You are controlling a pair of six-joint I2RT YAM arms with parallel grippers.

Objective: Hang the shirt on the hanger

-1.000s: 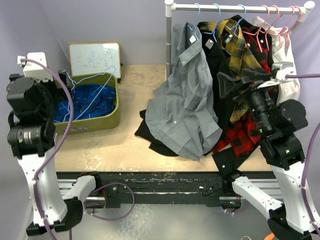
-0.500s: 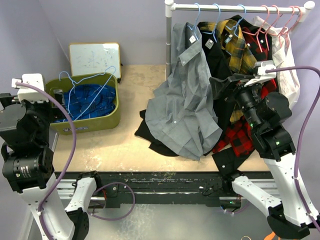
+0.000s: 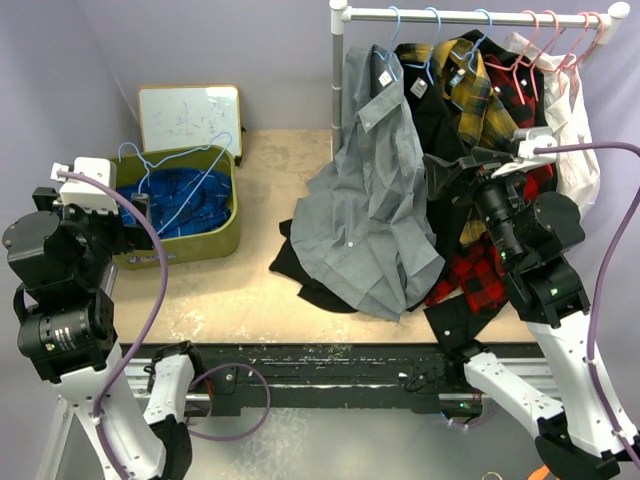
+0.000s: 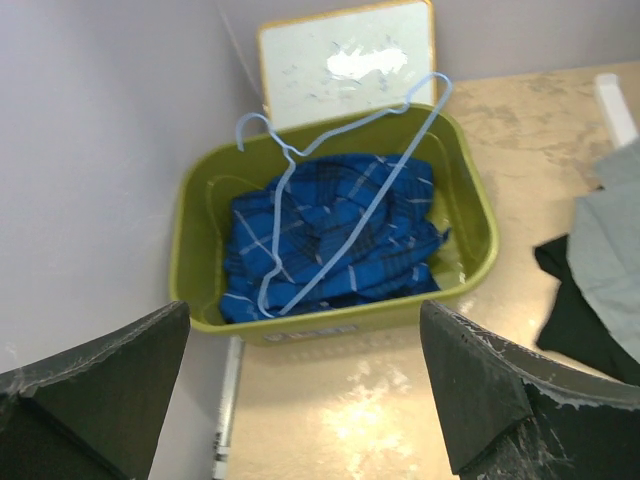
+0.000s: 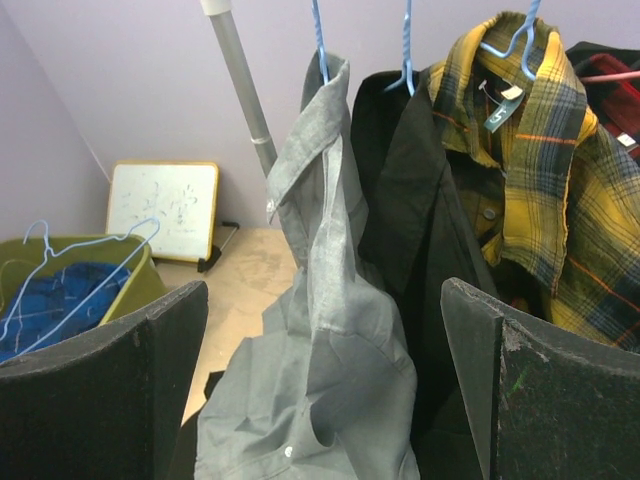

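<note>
Grey shirt hanging on the rail, both grippers released

The shirt [image 3: 375,210] hangs on the hanger [image 3: 393,28], whose hook sits over the rail [image 3: 480,15] at the far right of the table [image 3: 250,285]. Its long axis runs from the collar at the top down toward the near edge, and the lower part lies spread on the table. Just beside it on the rail hang a black shirt [image 5: 420,200] and a yellow plaid shirt [image 5: 540,150]. At the far left stands a green bin [image 4: 470,190]; it holds a blue plaid garment [image 4: 330,235] with a spare light-blue hanger [image 4: 356,214] lying across it, hook toward the whiteboard [image 3: 188,118] behind. The left gripper [image 4: 303,330] is near this bin with fingers wide apart and nothing between them. The right gripper [image 5: 325,300] faces the hanging shirt, spread the same way and holding nothing.
</note>
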